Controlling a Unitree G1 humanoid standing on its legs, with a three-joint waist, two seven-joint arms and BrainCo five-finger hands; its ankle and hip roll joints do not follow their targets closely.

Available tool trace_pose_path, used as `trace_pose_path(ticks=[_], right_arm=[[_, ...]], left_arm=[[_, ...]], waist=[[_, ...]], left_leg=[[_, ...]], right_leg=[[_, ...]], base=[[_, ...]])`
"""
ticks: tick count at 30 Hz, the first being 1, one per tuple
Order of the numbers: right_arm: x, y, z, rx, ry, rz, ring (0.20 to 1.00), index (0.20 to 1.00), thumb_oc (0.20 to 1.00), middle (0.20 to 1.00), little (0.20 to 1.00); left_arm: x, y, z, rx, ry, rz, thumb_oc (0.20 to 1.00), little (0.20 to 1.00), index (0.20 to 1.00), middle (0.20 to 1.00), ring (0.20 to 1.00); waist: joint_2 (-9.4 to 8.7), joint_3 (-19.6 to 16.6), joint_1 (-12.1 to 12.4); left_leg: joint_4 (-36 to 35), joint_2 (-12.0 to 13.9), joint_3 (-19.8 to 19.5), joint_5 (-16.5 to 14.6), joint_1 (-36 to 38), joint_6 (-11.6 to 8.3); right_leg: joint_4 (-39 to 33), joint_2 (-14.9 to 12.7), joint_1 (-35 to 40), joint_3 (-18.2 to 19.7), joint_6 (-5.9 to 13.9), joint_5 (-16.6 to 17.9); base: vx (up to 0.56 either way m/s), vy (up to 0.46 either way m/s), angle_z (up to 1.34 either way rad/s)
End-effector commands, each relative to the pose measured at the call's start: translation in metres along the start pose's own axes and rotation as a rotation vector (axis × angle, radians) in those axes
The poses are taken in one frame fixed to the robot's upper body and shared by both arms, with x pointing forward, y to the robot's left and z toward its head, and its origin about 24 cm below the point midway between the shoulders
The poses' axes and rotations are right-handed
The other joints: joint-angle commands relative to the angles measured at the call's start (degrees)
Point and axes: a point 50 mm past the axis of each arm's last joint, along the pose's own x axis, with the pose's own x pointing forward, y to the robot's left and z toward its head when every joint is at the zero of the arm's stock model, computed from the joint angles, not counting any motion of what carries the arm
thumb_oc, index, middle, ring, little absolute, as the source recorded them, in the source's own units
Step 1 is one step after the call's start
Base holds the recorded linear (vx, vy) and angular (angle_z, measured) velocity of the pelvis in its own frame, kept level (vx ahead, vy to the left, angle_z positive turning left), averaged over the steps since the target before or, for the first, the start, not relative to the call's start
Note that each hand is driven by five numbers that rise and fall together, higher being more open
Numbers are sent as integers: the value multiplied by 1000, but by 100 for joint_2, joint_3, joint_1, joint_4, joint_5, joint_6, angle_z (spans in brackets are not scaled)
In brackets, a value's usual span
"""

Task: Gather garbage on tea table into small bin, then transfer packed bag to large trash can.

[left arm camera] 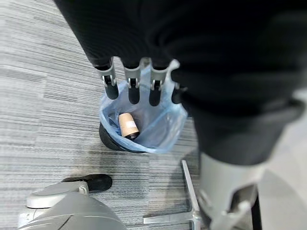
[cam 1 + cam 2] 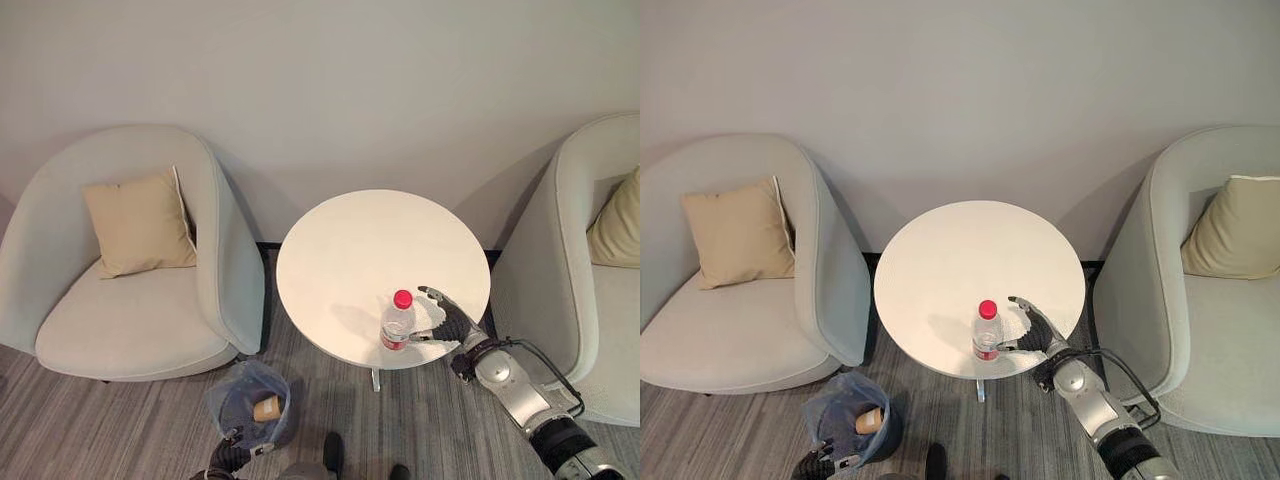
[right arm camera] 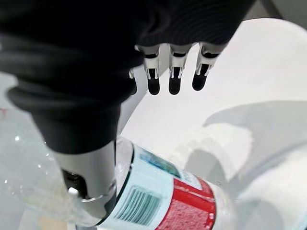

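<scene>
Down at the lower edge of the left eye view, the left hand (image 2: pixel 228 457) hangs over the small bin (image 2: pixel 250 400), which stands on the grey carpet (image 2: pixel 120 420) below the round white surface (image 2: pixel 340 260). Its fingers (image 1: pixel 133 88) point down at a slant, relaxed and holding nothing, above the blue bag (image 1: pixel 165 127) that lines the bin. A brown paper cup (image 1: pixel 128 125) lies tilted inside the bag. Left of the bin stands a pale armchair (image 2: pixel 120 290) with a beige cushion (image 2: pixel 138 222). On the near edge of the surface a clear plastic bottle (image 2: pixel 397 322) with a red cap and red label stands upright. The right hand (image 2: pixel 450 322) is spread wide beside it, thumb touching the label, fingers (image 3: pixel 174 79) extended and apart from it. A second armchair (image 2: pixel 1200 300) stands at right.
</scene>
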Motion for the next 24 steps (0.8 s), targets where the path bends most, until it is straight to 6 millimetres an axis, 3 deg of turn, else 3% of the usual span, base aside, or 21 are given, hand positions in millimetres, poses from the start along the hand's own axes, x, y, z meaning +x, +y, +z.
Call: trace_pose_path(ticks=[1, 11, 12, 13, 19, 24], right_arm=[[15, 1, 28, 42, -106, -29, 1000, 1000, 1000, 1000, 1000], [33, 9, 50, 62, -141, -31, 1000, 1000, 1000, 1000, 1000], [35, 9, 53, 65, -147, -34, 843, 843, 843, 843, 843], [36, 9, 55, 63, -152, -37, 200, 200, 200, 200, 200], [33, 2, 61, 98, -183, -69, 200, 200, 200, 200, 200], [19, -11, 70, 131, -267, -101, 200, 200, 200, 200, 200]], left_arm=[[6, 9, 17, 99, -53, 1, 1000, 1000, 1000, 1000, 1000], [7, 8, 18, 95, -51, 1, 1000, 1000, 1000, 1000, 1000], [7, 7, 19, 94, -53, 0, 1000, 1000, 1000, 1000, 1000], [7, 7, 19, 94, -53, 0, 1000, 1000, 1000, 1000, 1000], [7, 8, 18, 89, -50, 8, 1000, 1000, 1000, 1000, 1000], [7, 9, 19, 76, -51, 14, 1000, 1000, 1000, 1000, 1000]], waist=[[-275, -57, 135], [-259, -10, 359], [-252, -12, 387], [-247, -14, 401], [-243, -38, 403], [-238, -57, 296]], left_leg=[[21, 131, 170, -476, 232, -329], [-16, 79, -18, -418, 103, -323], [-16, 72, -54, -421, 97, -322], [-16, 70, -64, -420, 94, -324], [-16, 57, -90, -436, 140, -328], [-16, 73, -56, -438, 207, -347]], right_leg=[[19, -245, -42, 86, 356, -636], [9, -270, -97, -42, 351, -652], [6, -275, -89, -67, 345, -655], [5, -277, -80, -90, 344, -661], [-5, -282, -16, -102, 345, -671], [11, -272, 41, -60, 332, -692]], base=[[23, 22, 16], [5, 7, 6], [17, 11, 27], [16, 14, 21], [1, 3, 13], [0, 0, 0]])
